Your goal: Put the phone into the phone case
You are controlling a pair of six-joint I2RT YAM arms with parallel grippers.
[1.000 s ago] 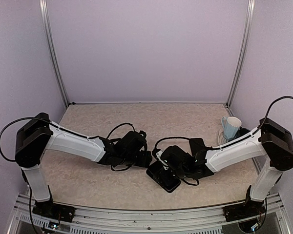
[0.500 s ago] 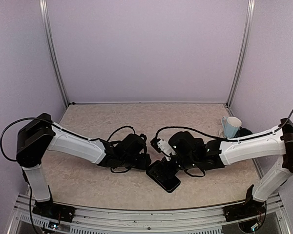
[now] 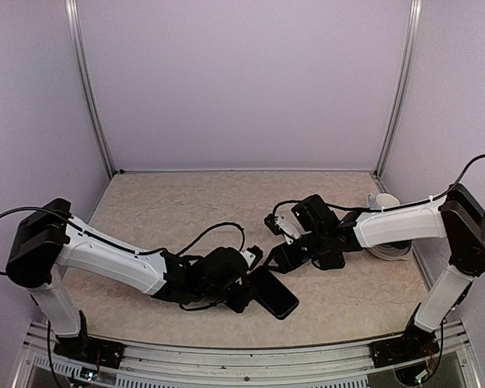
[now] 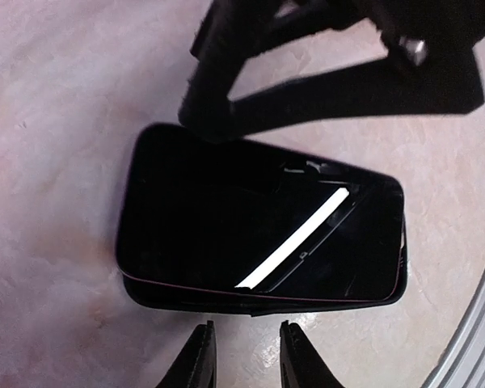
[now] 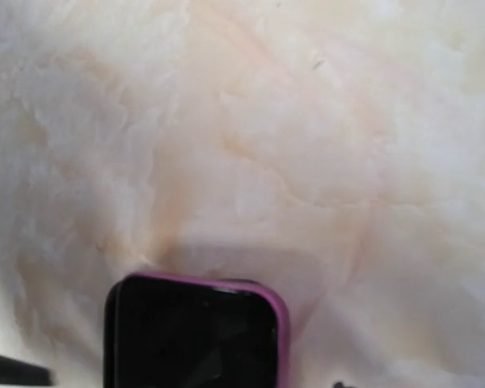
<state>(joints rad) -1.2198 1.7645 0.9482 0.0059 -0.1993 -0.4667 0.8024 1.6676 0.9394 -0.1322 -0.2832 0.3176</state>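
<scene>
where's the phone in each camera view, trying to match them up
top external: phone lower centre, lying diagonally.
left wrist: phone fills the middle.
right wrist: phone at the bottom edge, only its pink-rimmed end showing.
shared landmark: the marbled beige table beneath it.

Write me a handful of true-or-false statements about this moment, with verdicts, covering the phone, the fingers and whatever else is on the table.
1. The phone lies on the table. True.
2. The left fingers are clamped on the phone. False: they stand just off its long edge, with nothing between them.
3. The case round the phone has a green rim. False: the rim is black.
4. A mug stands at the right side of the table, partly hidden behind the right arm. True.
5. The right gripper holds the phone up in the air. False: the phone rests on the table, and that gripper is only near its far end.
</scene>
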